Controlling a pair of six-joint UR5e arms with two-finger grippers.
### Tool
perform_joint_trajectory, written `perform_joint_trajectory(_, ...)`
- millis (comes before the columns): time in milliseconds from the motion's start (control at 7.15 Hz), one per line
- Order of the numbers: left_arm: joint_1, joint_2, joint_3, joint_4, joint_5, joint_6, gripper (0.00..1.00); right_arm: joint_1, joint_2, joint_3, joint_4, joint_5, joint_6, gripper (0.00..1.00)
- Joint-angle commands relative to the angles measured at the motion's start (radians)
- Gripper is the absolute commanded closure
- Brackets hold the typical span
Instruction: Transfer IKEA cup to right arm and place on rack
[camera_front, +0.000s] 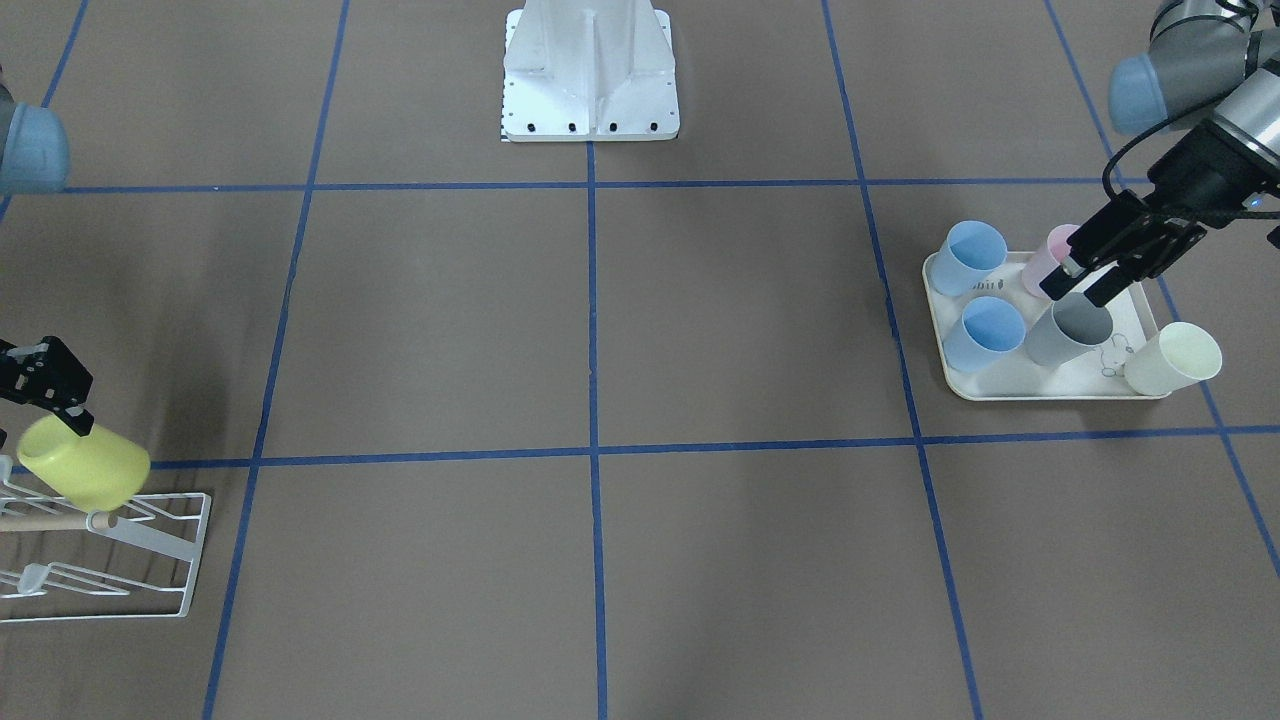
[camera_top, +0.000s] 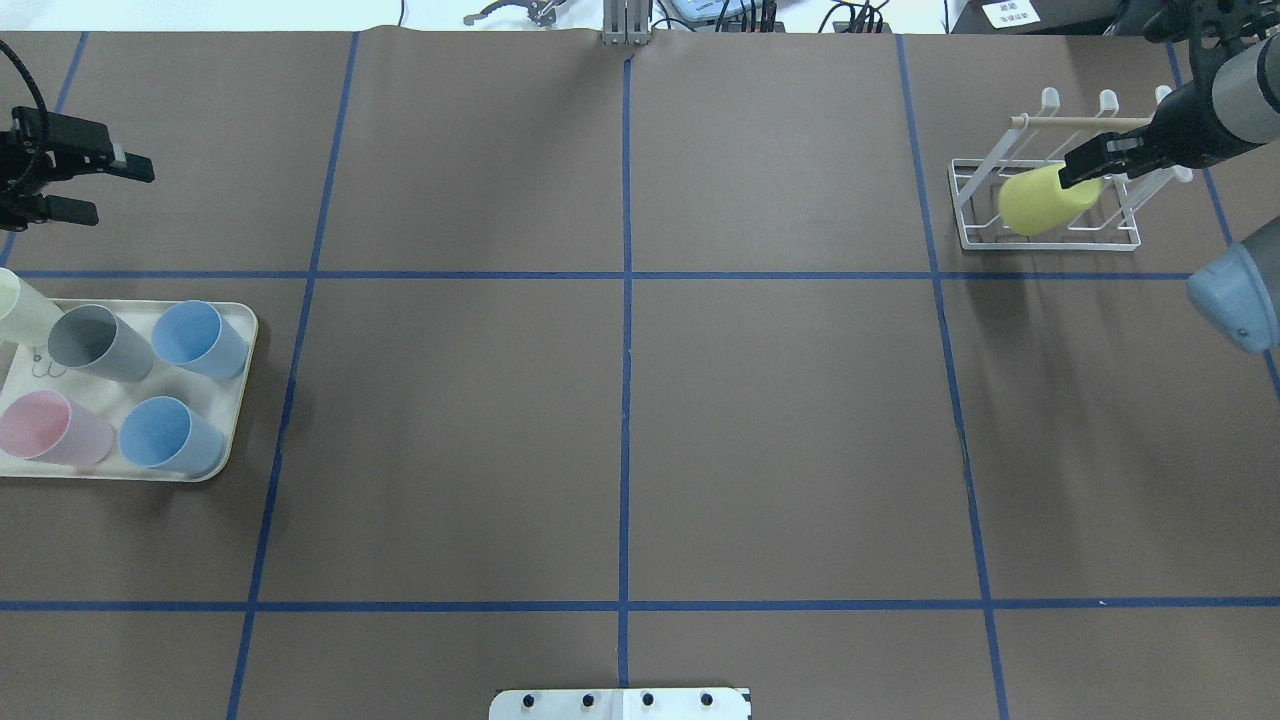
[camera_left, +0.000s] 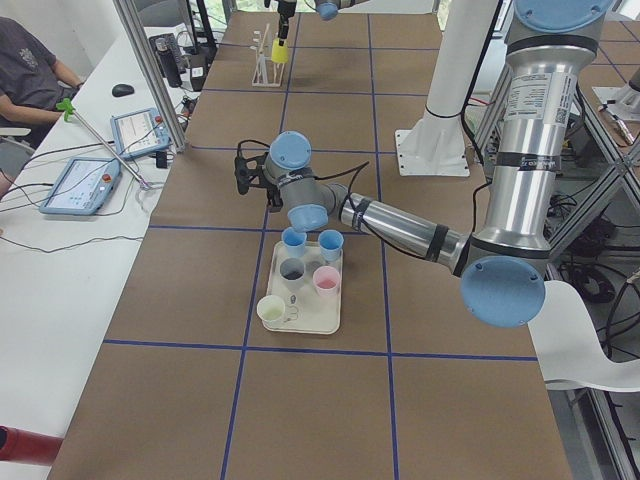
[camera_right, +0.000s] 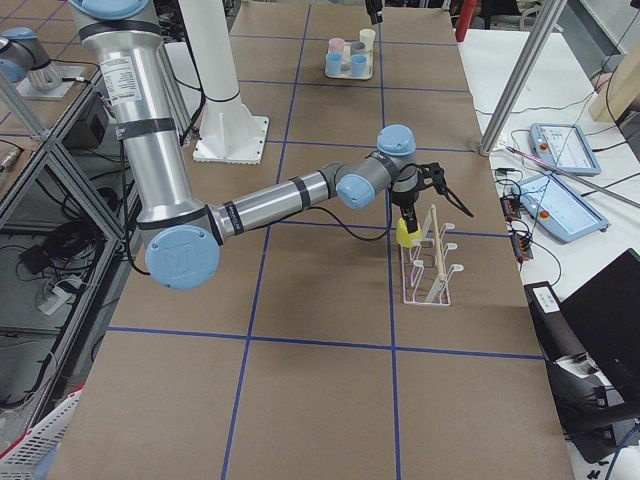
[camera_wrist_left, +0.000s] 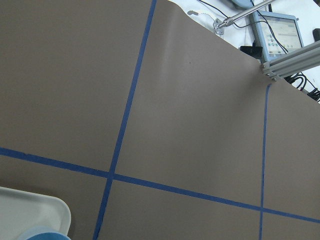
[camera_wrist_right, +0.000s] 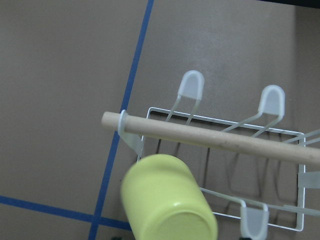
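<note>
Matte brown tbl (camera_top: 450, 440): tapered cup (camera_wrist_right: 167, 200), wire rack (camera_wrist_right: 225, 141)

The desk (camera_top: 450, 450) is overlooked from behind, opposite and both ends; wrist views are close, one sharing the rack (camera_wrist_right: 225, 141).

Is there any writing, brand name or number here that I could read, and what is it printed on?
Nothing reads clearly.
Tray: a small dark print near its far edge, partly hidden, too blurred to read.
White card beyond the table's far edge: dark characters, too small to read.
Tablet screen: too small to read.
Yellow cup and rack: no lettering shows.
</note>
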Motion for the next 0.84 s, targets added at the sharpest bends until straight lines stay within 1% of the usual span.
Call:
perform_joint_trajectory(0,-0.026,0.069,-0.007,0.101,0.058,0.25,0.0,-0.001,0.001,-0.001,0.002,0.003,0.0,0.02)
perform_joint_trajectory(140,-0.028,0.094,-0.009,0.162,0.087,0.336,0.0,-0.001,0.006,0.001,0.004,0.007,0.0,0.02)
perform_joint_trajectory(280,-0.026,0.144,-0.009,0.191,0.122,0.433,0.0,-0.001,0.006,0.01,0.004,0.012,0.001,0.02)
perform_joint_trajectory(420,-0.025,0.186,-0.024,0.251,0.133,0.517,0.0,-0.001,0.006,0.012,0.004,0.013,0.003,0.02)
perform_joint_trajectory(700,-0.013,0.282,-0.032,0.282,0.143,0.579,0.0,0.0,0.003,0.015,0.004,0.015,0.014,0.02)
